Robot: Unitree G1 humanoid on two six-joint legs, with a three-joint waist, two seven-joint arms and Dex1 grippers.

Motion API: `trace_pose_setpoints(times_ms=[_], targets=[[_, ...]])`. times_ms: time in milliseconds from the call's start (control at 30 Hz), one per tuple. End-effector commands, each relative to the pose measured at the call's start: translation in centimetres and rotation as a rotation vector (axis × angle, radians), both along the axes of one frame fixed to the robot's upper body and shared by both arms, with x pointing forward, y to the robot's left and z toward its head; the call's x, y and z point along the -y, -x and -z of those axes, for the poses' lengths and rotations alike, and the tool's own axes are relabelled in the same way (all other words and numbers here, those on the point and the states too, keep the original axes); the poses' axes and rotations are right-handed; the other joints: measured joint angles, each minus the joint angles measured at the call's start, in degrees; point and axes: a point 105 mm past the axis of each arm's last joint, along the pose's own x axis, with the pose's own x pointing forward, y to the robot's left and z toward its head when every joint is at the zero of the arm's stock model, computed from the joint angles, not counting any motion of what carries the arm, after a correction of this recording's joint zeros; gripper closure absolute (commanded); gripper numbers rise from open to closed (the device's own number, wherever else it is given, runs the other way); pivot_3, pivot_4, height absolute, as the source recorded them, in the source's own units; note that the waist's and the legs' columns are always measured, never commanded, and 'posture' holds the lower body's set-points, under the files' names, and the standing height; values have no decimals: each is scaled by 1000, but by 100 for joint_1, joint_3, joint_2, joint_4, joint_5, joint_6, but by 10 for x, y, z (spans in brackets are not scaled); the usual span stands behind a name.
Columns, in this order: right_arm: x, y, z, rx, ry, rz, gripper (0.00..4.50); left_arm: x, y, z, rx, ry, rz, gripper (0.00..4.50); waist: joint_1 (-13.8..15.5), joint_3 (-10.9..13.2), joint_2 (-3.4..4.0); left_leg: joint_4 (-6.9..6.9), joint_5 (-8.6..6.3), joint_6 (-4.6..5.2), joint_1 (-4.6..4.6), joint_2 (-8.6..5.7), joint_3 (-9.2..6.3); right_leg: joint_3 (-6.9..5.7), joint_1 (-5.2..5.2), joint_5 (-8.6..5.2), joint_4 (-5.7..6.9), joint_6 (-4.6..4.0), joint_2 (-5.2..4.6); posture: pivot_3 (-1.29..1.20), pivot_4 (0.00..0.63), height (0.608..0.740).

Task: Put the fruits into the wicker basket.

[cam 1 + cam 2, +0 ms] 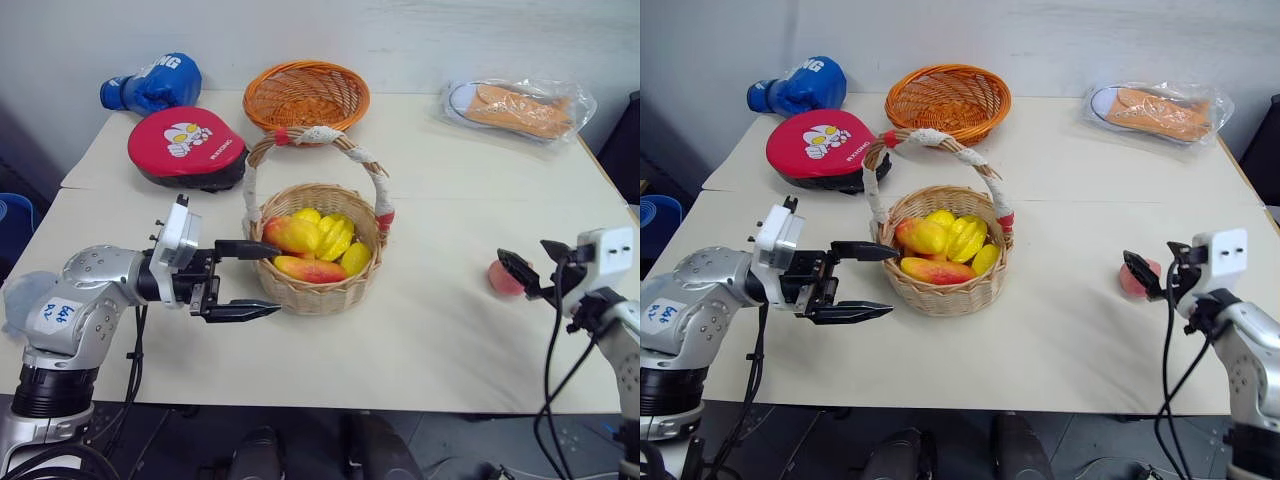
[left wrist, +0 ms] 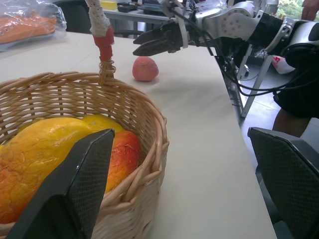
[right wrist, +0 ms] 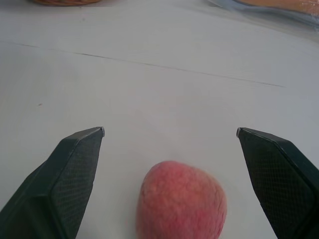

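Right gripper (image 3: 169,132), jaws wide, straddles the peach (image 3: 182,204) for pickup; left gripper (image 1: 262,280) wide beside the wicker basket (image 1: 318,290), mangoes (image 1: 300,245) inside.

Right gripper (image 1: 520,270) hides part of the peach (image 1: 502,281).

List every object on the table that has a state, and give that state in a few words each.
wicker basket: upright, holding mangoes
mangoes: inside basket
peach: on table, between open right gripper fingers, ungripped
left gripper: open, beside basket
orange bowl: upright
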Motion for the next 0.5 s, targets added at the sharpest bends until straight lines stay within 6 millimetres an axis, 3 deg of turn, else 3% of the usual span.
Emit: trace_pose_setpoints(times_ms=[33, 200, 400, 500], targets=[[12, -6, 7, -62, 22, 48, 82, 1, 7, -10, 40, 15, 10, 0, 17, 0, 0, -2, 0, -1, 0, 1, -2, -1, 0, -1, 0, 1, 0, 0, 150, 740], [-4, -2, 23, -196, -92, -82, 82, -2, 9, -10, 45, 8, -4, 0, 17, 0, 0, -1, 2, -4, -2, 4, 0, 0, 0, -1, -3, 4, 3, 0, 150, 740], [-10, 5, 14, -218, -114, -164, 1605, -10, 7, -15, 46, 7, -32, 0, 30, 0, 0, 2, 1, 1, -2, 2, 1, 1, 0, 0, -2, 7, 1, 0, 150, 740], [-18, 12, 9, -207, -124, -214, 1842, -13, 11, -11, 23, -5, -33, 0, 9, 0, 0, -3, 1, 1, -1, 4, 1, 1, 0, 0, -3, 7, 3, 0, 150, 740]])
